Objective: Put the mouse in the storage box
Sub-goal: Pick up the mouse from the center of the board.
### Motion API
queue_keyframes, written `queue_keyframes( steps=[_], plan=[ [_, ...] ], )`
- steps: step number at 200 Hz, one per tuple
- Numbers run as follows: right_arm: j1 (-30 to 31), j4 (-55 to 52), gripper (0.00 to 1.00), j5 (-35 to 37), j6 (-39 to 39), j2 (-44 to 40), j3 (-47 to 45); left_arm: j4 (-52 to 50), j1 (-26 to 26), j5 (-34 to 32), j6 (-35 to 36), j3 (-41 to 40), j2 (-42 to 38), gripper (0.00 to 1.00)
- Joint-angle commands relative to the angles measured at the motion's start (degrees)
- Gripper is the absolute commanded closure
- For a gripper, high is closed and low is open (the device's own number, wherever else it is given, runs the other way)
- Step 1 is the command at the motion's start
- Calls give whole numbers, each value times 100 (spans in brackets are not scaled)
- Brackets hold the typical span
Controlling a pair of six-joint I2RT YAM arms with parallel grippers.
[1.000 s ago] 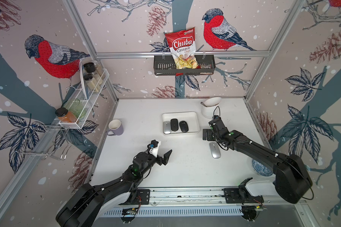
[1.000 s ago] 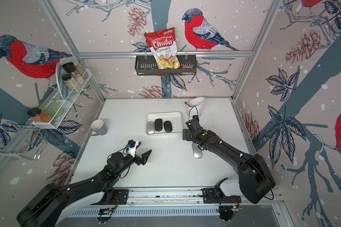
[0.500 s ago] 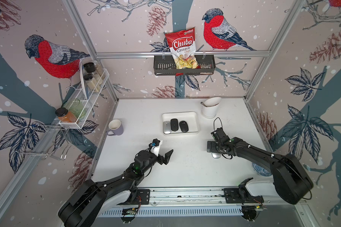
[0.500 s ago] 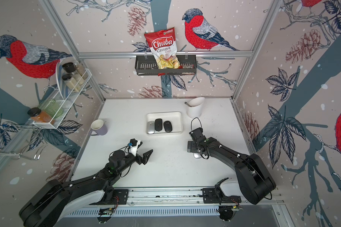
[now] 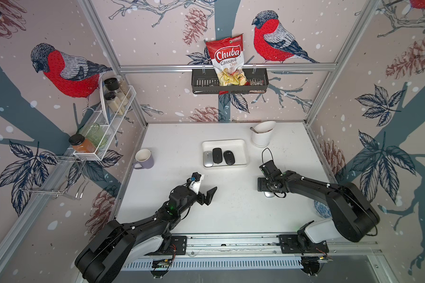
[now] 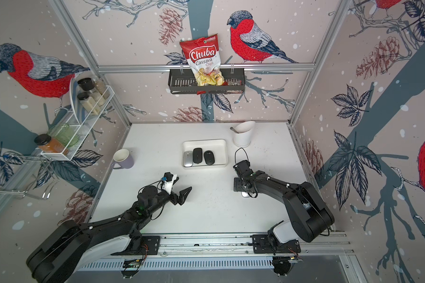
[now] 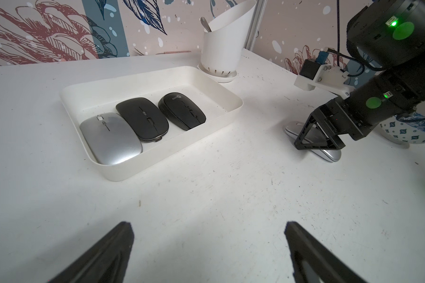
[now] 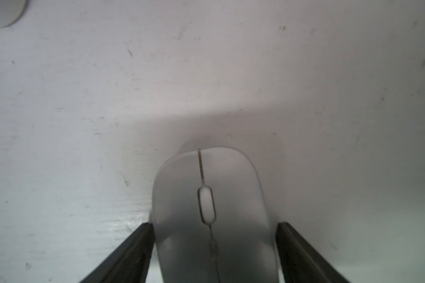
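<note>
Your right tool (image 8: 215, 224) straddles the loose silver mouse (image 8: 206, 186) on the surface (image 5: 231, 210), outside the storage box (image 5: 225, 141) and near it; whether it clamps the mouse cannot be told. Your left tool (image 7: 209, 226) stands wide open. Three mice (image 5: 217, 156) lie in the box.

The left arm (image 5: 142, 225) stretches forward low over the bench (image 5: 231, 215), and the left end effector (image 7: 207, 227) has its fingers spread wide. The right arm (image 5: 312, 188) bends inward with the wrist pitched down. The right end effector (image 8: 214, 227) sits at bench level, fingers partway apart.
</note>
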Motion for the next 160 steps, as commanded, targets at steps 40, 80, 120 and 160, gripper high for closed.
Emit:
queue_keyframes(
  steps=[40,80,120,160],
  plan=[
    [85,-82,31,57,-113,83,108,224,-4,255,169,-88,-148,1],
    [155,-110,35,73,-220,213,234,308,-4,260,225,-146,-205,1],
    [266,-115,37,-59,-309,136,497,509,-4,572,418,-221,-158,2],
    [371,-183,37,-218,-379,40,811,641,-4,588,438,-342,-308,3]
  ],
)
